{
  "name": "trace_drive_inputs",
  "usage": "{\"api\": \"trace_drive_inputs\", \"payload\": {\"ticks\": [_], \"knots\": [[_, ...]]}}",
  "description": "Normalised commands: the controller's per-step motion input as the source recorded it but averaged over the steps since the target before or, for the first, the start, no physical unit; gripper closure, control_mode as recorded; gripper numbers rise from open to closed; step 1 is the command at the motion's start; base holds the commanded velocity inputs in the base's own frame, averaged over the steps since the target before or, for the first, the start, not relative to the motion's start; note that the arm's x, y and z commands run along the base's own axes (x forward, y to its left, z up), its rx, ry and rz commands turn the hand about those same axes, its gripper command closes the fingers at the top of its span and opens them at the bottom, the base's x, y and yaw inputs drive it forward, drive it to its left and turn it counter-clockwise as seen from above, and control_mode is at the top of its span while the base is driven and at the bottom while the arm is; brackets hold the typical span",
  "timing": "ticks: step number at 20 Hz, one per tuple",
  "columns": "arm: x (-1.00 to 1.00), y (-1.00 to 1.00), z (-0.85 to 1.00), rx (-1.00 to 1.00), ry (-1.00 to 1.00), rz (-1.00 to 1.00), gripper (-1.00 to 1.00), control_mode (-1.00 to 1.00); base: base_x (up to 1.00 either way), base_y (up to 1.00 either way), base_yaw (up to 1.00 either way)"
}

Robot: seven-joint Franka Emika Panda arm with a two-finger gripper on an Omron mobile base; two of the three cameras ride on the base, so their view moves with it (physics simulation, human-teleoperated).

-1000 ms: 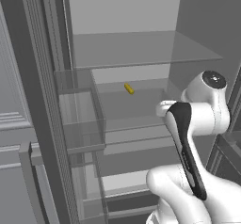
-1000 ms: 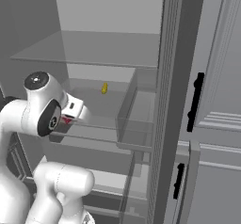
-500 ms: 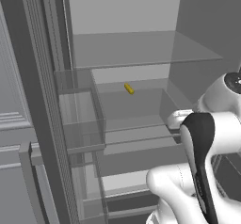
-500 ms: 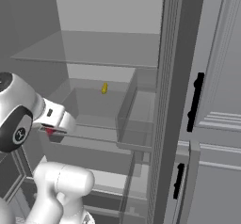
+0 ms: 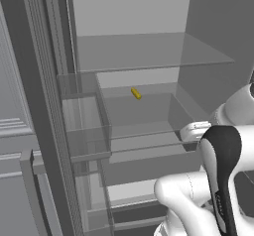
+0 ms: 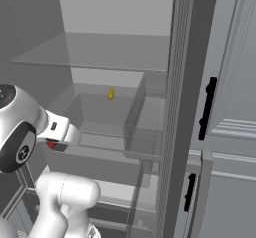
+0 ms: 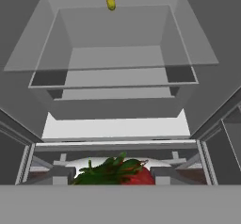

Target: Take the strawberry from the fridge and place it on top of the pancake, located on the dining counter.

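I see the strawberry [image 7: 123, 172] pinched between my jaws, leafy top showing, held just outside the open fridge [image 5: 149, 61], in front of its clear drawer [image 7: 113, 77]. A small yellow item [image 5: 136, 93] lies on the fridge shelf behind that drawer.

Glossy white rounded arm [image 5: 198, 200] segments (bulbous, smooth) with black joint bands and round dark caps.

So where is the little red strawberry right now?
The strawberry sits at the bottom middle of the hand view, gripped between the robot's jaws, just outside the open fridge. The small yellow item remains far back on the shelf.
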Motion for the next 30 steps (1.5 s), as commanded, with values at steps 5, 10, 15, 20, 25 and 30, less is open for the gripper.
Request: {"api": "trace_drive_inputs", "payload": {"ticks": [5,10,15,20,25,30], "knots": [[-0.12,0.00,0.00,0.00,0.00,0.00,1.00,-1.00,0.00,0.00,0.00],[0.00,0.00,0.00,0.00,0.00,0.00,1.00,1.00,-0.82,0.00,0.00],[0.00,0.00,0.00,0.00,0.00,0.00,1.00,1.00,-1.00,0.00,0.00],[0.00,0.00,0.00,0.00,0.00,0.00,1.00,1.00,-1.00,0.00,0.02],[0.00,0.00,0.00,0.00,0.00,0.00,1.00,1.00,-1.00,0.05,0.31],[0.00,0.00,0.00,0.00,0.00,0.00,1.00,1.00,-1.00,0.04,0.59]]}}
